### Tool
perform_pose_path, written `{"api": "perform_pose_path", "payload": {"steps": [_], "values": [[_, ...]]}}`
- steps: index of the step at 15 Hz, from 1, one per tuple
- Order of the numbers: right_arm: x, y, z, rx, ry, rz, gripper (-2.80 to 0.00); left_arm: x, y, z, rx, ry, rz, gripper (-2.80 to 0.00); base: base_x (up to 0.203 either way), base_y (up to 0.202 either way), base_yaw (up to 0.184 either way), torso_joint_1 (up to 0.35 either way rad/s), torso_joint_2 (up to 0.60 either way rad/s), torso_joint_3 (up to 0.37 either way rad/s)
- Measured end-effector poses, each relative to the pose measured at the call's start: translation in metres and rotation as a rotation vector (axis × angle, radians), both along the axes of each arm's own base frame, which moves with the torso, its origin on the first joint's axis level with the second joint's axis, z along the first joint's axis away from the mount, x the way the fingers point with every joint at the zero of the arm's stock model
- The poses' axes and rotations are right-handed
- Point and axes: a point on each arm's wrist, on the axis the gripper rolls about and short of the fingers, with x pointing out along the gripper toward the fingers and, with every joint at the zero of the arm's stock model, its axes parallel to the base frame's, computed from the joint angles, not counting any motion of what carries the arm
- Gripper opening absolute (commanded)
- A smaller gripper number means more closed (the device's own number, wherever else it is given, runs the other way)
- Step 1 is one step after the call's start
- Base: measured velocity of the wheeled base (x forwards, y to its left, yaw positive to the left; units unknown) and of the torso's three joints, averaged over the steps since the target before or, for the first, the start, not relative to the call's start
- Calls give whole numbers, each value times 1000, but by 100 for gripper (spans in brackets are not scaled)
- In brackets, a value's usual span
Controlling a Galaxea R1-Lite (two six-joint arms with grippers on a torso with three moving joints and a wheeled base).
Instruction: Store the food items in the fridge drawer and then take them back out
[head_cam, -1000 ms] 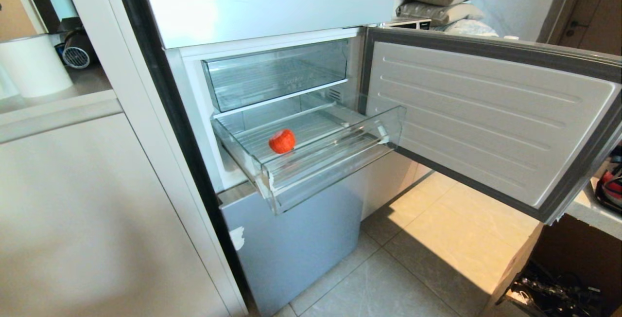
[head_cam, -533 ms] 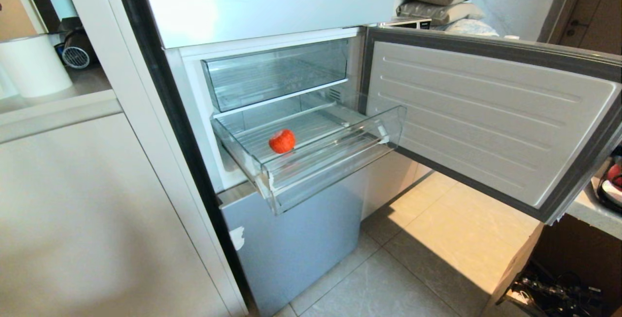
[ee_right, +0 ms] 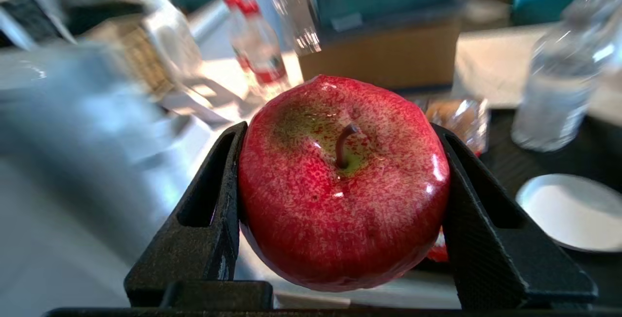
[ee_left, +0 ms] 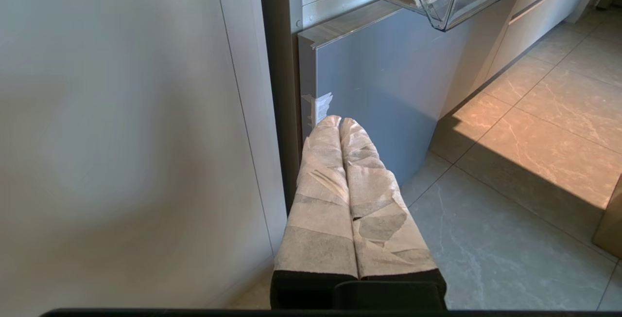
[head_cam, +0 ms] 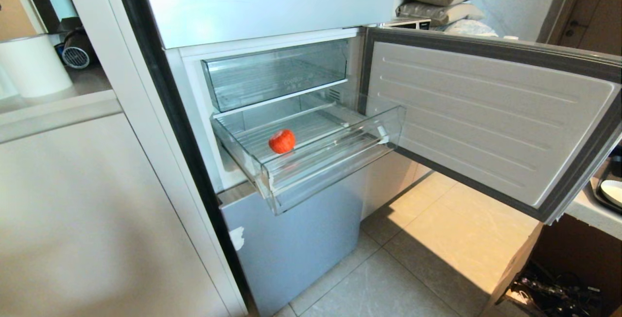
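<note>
You have one small glossy red piece [head_cam: 282,141] lying in the clear ribbed plastic fridge drawer [head_cam: 335,173], while your right claw [ee_right: 340,185] clamps the round red apple [ee_right: 342,181], not yet stored.

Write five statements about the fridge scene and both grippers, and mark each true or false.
1. The right gripper holds a red apple between its fingers. True.
2. The pulled-out drawer is empty. False: one red fruit lies on its ribbed floor.
3. The left gripper is shut and holds nothing. True.
4. The fridge door is closed. False: it stands swung open on the right.
5. The upper drawer holds an apple. False: nothing red shows in it.
</note>
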Motion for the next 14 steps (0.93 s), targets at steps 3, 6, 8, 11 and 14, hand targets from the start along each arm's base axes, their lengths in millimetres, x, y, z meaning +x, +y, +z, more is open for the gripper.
{"api": "perform_pose_path", "payload": {"steps": [3, 6, 8, 11, 14], "values": [[-63, 84, 2, -92, -50, 107, -280, 0, 0, 0, 0, 0, 0, -280, 0, 0, 0, 0, 0, 0], [-104, 147, -37, -89, 8, 416, -280, 0, 0, 0, 0, 0, 0, -280, 0, 0, 0, 0, 0, 0], [-140, 165, -79, -87, 104, 567, -280, 0, 0, 0, 0, 0, 0, -280, 0, 0, 0, 0, 0, 0], [-171, 170, -153, -150, 294, 667, -280, 0, 0, 0, 0, 0, 0, -280, 0, 0, 0, 0, 0, 0], [-187, 170, -187, -239, 292, 697, -280, 0, 0, 0, 0, 0, 0, -280, 0, 0, 0, 0, 0, 0]]}}
